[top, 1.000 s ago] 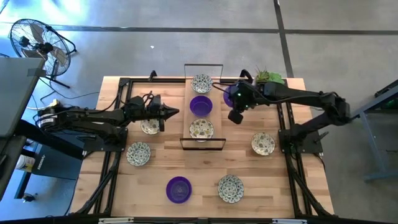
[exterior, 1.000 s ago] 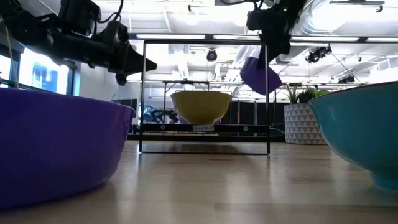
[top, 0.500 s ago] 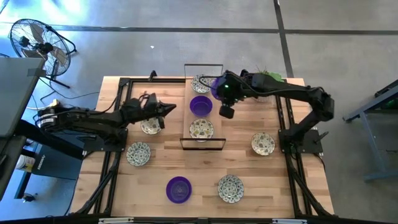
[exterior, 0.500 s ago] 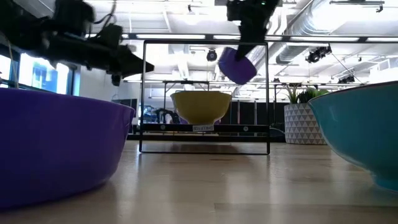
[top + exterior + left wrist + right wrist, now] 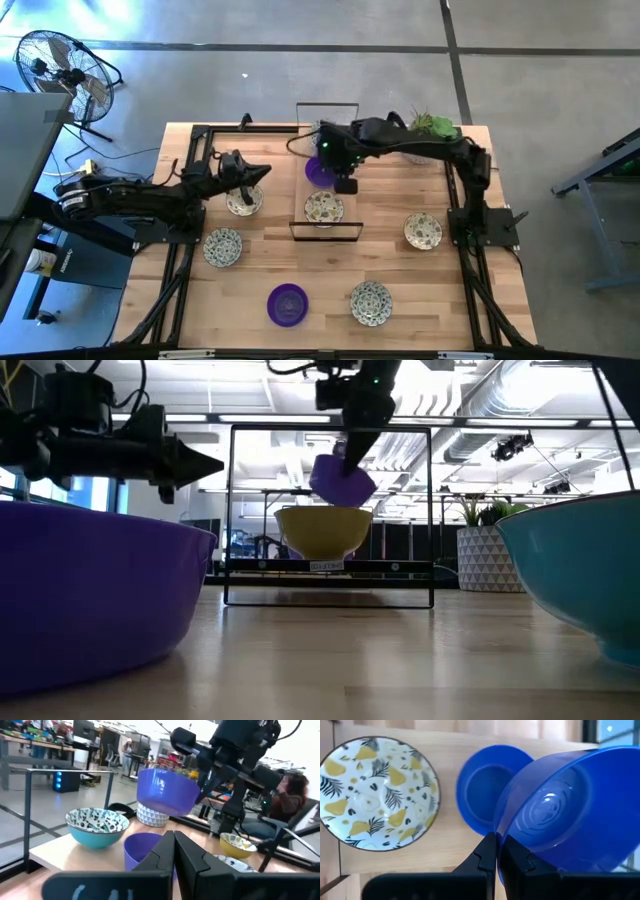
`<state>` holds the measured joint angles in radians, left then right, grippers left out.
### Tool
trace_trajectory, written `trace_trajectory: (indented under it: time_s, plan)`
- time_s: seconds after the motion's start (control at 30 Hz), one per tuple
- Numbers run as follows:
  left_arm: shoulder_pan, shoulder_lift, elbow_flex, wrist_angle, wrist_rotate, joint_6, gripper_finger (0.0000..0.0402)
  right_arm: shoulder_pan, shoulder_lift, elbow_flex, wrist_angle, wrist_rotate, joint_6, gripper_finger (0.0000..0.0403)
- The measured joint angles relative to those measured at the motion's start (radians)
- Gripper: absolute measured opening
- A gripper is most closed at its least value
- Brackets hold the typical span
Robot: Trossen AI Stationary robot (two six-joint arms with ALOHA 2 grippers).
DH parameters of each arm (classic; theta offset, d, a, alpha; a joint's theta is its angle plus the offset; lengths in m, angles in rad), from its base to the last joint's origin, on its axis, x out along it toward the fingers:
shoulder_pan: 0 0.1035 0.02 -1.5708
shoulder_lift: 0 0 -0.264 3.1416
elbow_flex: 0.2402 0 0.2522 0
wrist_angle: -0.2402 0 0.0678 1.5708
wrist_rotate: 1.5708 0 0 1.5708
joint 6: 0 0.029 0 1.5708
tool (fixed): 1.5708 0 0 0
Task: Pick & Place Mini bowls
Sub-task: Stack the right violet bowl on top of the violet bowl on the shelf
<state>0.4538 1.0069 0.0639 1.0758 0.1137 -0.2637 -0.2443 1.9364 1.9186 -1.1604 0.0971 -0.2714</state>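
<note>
purple mini bowl (image 5: 342,480), glossy and tilted, pinched by its rim in the closed right gripper (image 5: 347,448)

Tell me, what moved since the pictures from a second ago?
The right pincer, still shut on the purple bowl, carried it leftward from near the plant to above the middle of the wire frame, over the purple bowl already lying there. The left pincer drew back a little toward its own side, holding nothing. The bowls on the table stayed put.
</note>
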Motion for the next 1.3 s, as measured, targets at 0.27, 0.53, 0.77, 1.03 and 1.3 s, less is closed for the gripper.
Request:
trace_trajectory:
  time_s: [0.27, 0.53, 0.77, 1.03, 1.3]
  plan:
    - [0.0, 0.0, 0.0, -0.031, 0.0, 0.022, 0.0, 0.044, 0.078, 0.018, -0.001, 0.002, -0.145, 0.0004]
    - [0.0, 0.0, 0.0, -0.031, -0.001, 0.03, 0.0, 0.062, 0.13, 0.018, -0.01, 0.037, -0.241, 0.0004]
    - [0.0, 0.0, 0.0, -0.032, -0.001, 0.03, 0.0, 0.061, 0.154, 0.018, -0.013, 0.082, -0.287, 0.0005]
    - [0.0, 0.0, 0.0, -0.035, -0.003, 0.03, 0.0, 0.061, 0.154, 0.015, 0.004, 0.058, -0.288, 0.0025]
    - [0.0, 0.001, 0.0, -0.039, -0.003, 0.03, 0.0, 0.061, 0.155, 0.008, 0.012, 0.032, -0.286, 0.0023]
